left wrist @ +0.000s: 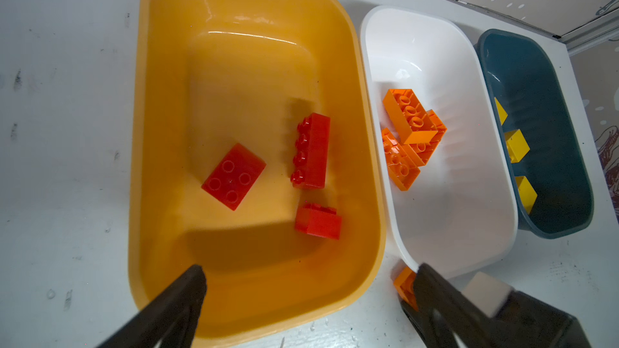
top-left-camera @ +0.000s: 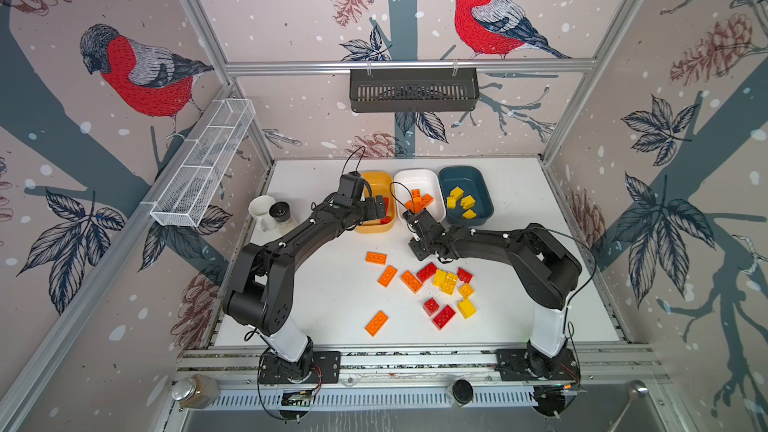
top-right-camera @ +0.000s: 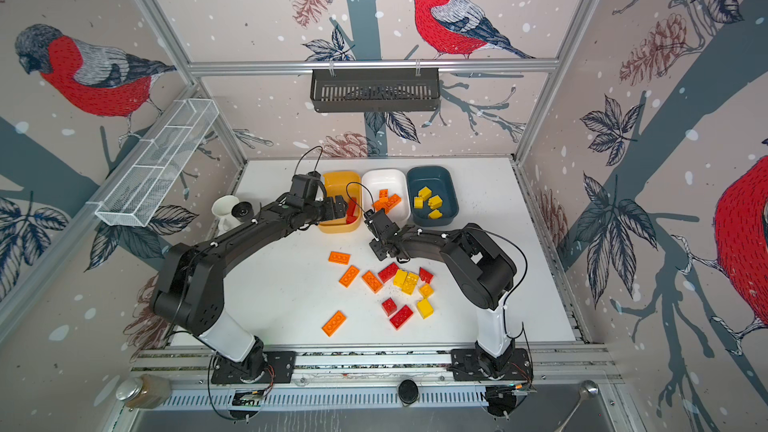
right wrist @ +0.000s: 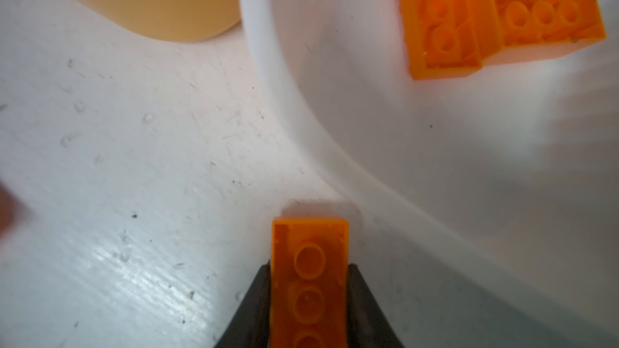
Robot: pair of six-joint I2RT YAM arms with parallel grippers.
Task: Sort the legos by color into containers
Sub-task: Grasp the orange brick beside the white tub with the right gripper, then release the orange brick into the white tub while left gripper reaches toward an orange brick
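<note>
Left gripper (left wrist: pixel 310 269): spread wide, empty — over yellow-orange tub (left wrist: pixel 160 128) holding three red bricks (left wrist: pixel 311 152).
Right gripper (right wrist: pixel 310 266): clamped on orange brick (right wrist: pixel 310 282), just beside white tub (right wrist: pixel 263 61) rim.
Loose legos (top-left-camera: pixel 446 282): scattered on table (top-left-camera: pixel 324 284).

Three red bricks (left wrist: pixel 234 177) are seen in a yellow tub (left wrist: pixel 160 128), orange bricks (left wrist: pixel 410 132) piled in the adjoining white tub (left wrist: pixel 469 195), yellow bricks (left wrist: pixel 516 145) in a blue tub (left wrist: pixel 552 128).

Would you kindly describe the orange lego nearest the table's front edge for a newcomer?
On the white tabletop, find the loose pile of red, orange and yellow plastic bricks. Left of it in both top views, nearest the front edge, lies a flat orange studded plate. The other loose orange plates lie farther back; this one sits alone.
</note>
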